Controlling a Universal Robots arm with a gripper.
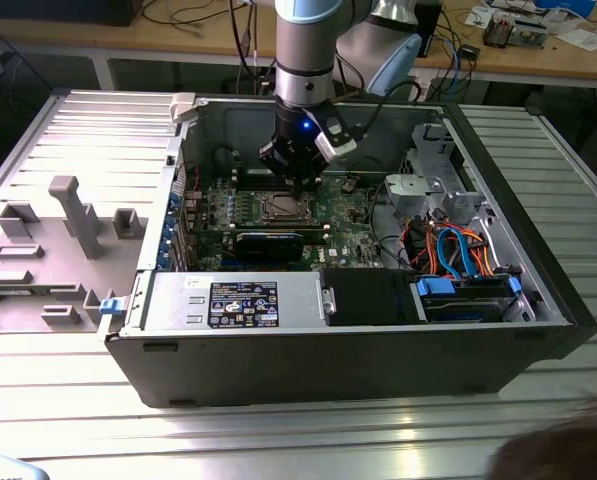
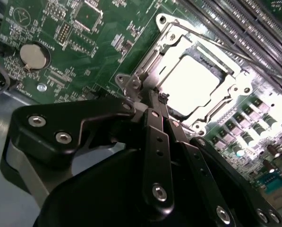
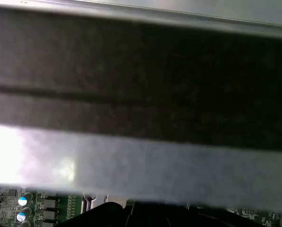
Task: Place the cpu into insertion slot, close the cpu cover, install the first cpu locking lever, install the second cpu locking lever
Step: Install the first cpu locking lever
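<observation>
In the exterior view my gripper (image 1: 296,182) hangs inside the open computer case, just above the insertion slot (image 1: 281,208) on the green motherboard (image 1: 353,235). In the second wrist view the two black fingers (image 2: 156,137) are pressed together with no gap. Their tips (image 2: 159,97) sit at the edge of the socket. The cpu (image 2: 192,78) lies in the socket with its pale metal face up. The silver cpu cover (image 2: 171,40) lies flat around it as a frame. A thin lever rod (image 2: 216,41) runs along one side of the socket. Whether the tips touch a lever I cannot tell.
A coin battery (image 2: 34,55) and long memory slots (image 2: 247,21) flank the socket. Around it in the case are a drive cage with blue and orange cables (image 1: 458,250), a grey power supply box (image 1: 233,300) and a metal case wall (image 3: 131,161). A grey tray with upright holders lies at the exterior view's left.
</observation>
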